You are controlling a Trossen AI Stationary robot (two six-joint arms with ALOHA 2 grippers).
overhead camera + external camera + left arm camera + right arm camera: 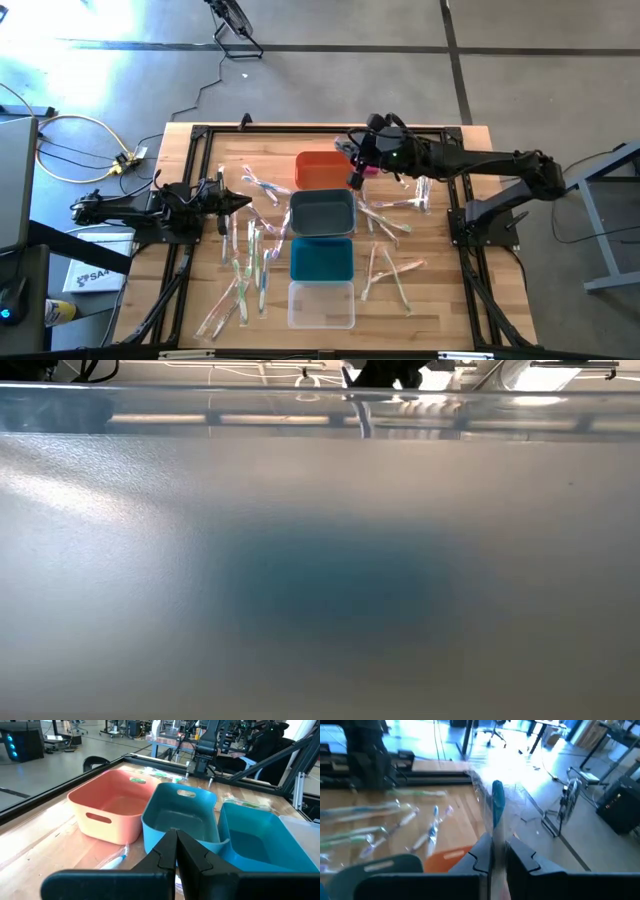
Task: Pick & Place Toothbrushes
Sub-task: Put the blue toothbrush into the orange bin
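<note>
Wrapped toothbrushes point(250, 250) lie flat on the wooden table in two loose groups, one left of the bins and one right of them point(392, 218). My right gripper point(355, 178) hangs above the orange bin point(320, 168), shut on a blue toothbrush point(496, 805) in its clear wrapper. My left gripper point(240, 203) waits at the table's left, shut with nothing in it; its wrist view shows the closed fingertips point(176, 840) facing the bins. My right gripper pinches the blue toothbrush between its two fingers, on the wrapped shaft point(495, 836) below its blue end. The toothbrush runs along the fingers and its blue end point(497, 795) juts past the fingertips. It is lifted clear of the table and bins.
Several bins stand in a row down the table's middle: orange, grey, teal point(321, 258) and clear point(321, 303). A magenta lump point(372, 170) sits beside the orange bin. A black frame point(200, 135) edges the table. The clear bin's wall point(320, 580) fills the low view.
</note>
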